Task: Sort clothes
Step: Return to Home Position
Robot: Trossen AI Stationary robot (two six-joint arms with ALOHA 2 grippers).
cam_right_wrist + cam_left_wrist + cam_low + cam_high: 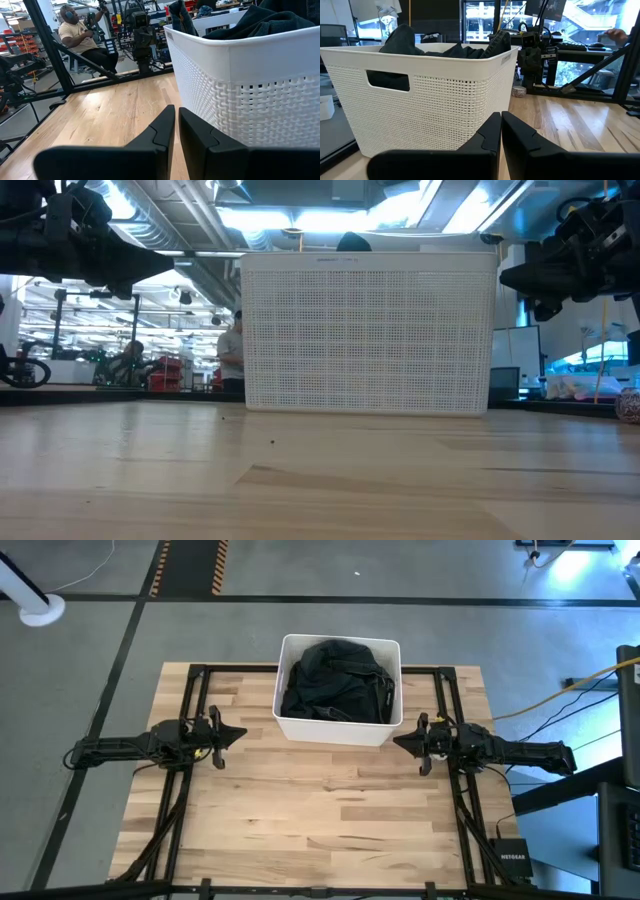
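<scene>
1. black clothes lie heaped in the white bin, up to its rim. only dark fabric shows on top; whatever lies beneath is hidden.
2. the bin stands at the far middle of the wooden table.
3. left gripper hangs above the table near the bin's left front corner, pointing inward. its fingers are drawn almost together with a thin slit between them, holding nothing.
4. right gripper mirrors it near the bin's right front corner. its fingers are likewise nearly closed and empty.
5. neither gripper touches the bin.
6. a person sits in the room beyond the table.
</scene>
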